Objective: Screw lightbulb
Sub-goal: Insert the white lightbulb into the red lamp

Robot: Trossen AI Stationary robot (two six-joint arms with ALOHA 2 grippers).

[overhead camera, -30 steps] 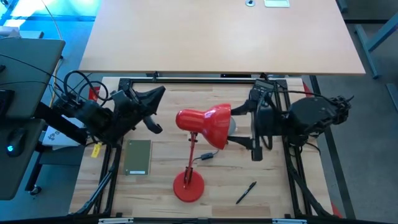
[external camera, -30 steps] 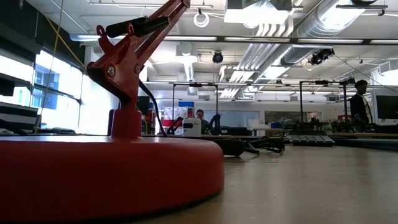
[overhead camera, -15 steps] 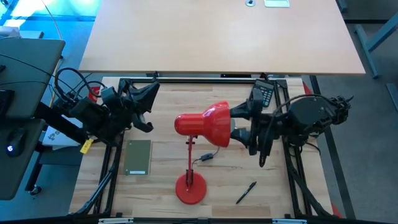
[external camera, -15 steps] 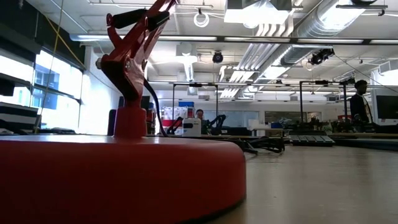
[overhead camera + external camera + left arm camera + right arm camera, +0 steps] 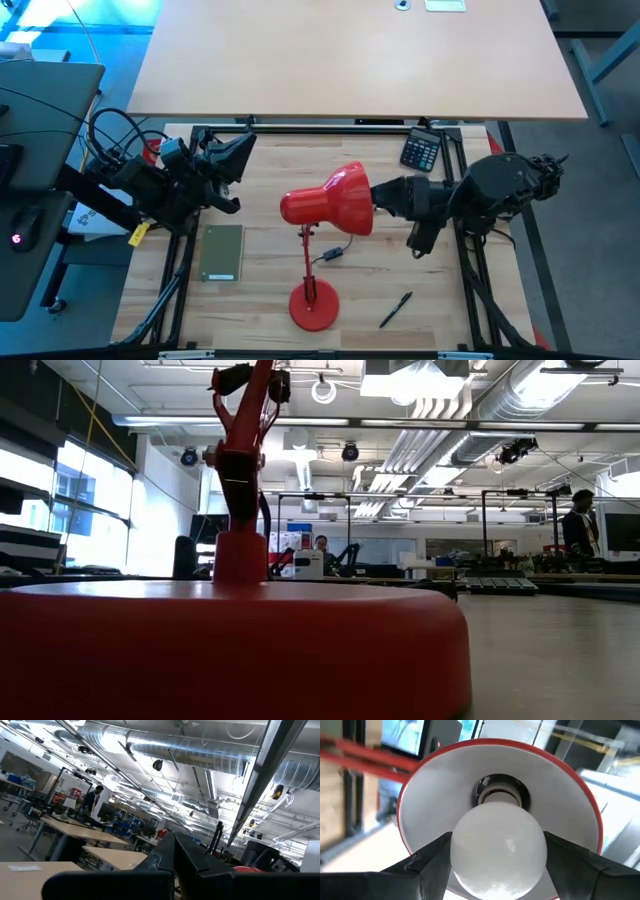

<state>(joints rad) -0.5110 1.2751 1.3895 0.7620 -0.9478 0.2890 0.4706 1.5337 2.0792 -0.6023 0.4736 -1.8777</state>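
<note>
Two dark fingers (image 5: pixel 427 865) of the right gripper (image 5: pixel 497 870) clamp the round white lightbulb (image 5: pixel 498 845) on both sides, w/ its narrow base in the socket (image 5: pixel 501 795) at the centre of the red desk lamp's white-lined shade (image 5: pixel 435 805); seen from above, the right gripper (image 5: pixel 385 197) sits at the shade mouth of the red desk lamp (image 5: pixel 330 203) over the light wooden bench (image 5: pixel 260 300). Left gripper (image 5: pixel 222 165) hangs near the bench's left rear, apart from the lamp, fingers shut. Also on bench: flat green rectangular notebook (image 5: pixel 222 252), slim black pen (image 5: pixel 396 309), dark calculator (image 5: pixel 419 152).
</note>
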